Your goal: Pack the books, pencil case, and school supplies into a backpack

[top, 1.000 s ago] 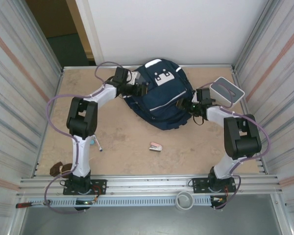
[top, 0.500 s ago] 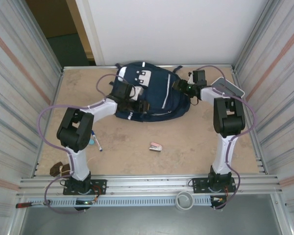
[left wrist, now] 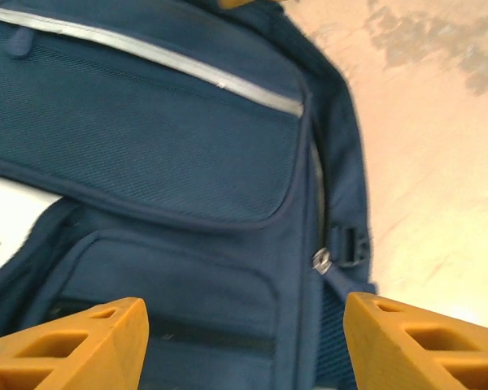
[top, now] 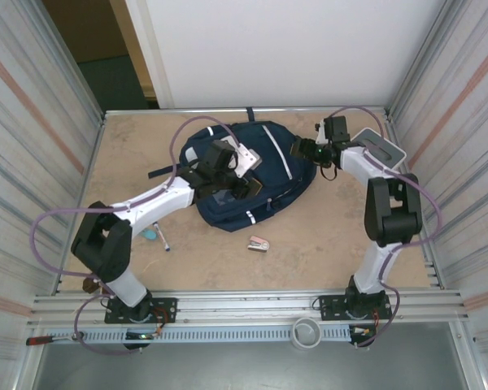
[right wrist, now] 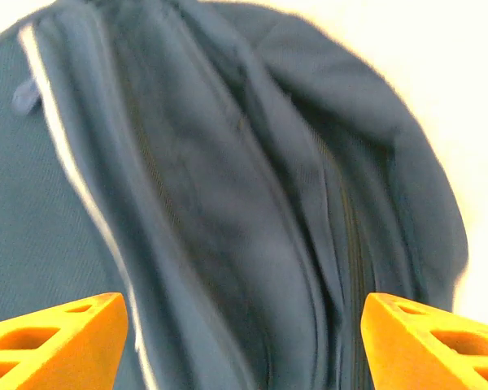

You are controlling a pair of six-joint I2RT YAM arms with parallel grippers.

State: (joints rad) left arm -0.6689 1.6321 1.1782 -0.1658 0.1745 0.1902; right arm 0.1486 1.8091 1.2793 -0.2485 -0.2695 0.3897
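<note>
Over the near end of the backpack [top: 272, 175], my left claw [top: 237, 185] [left wrist: 244, 325] is released: both orange fingers [left wrist: 73, 345] stand wide apart with nothing between them, just pocket fabric underneath. On its wrist cam I get a pocket flap with a pale stripe along the top, a zip pull and a small buckle on the side seam, and bare worktop [top: 333, 236] past that.

Right claw [top: 299, 149] [right wrist: 244, 325] is the same deal, spread wide and holding nothing, moving quickly at the backpack's [right wrist: 228, 203] right side near the far right corner. That feed is pretty blurry, but I can make out a zip line and the pale stripe running down the navy fabric.

The backpack lies flat on the far half of the worktop, about midway between the left and right edges. The stapler [top: 259, 244] sits on the worktop just off the backpack's near end, not touching it. The pen [top: 161, 238] lies further toward the left edge, beside my left arm. A white box [top: 382, 150] sits in the far right corner.
</note>
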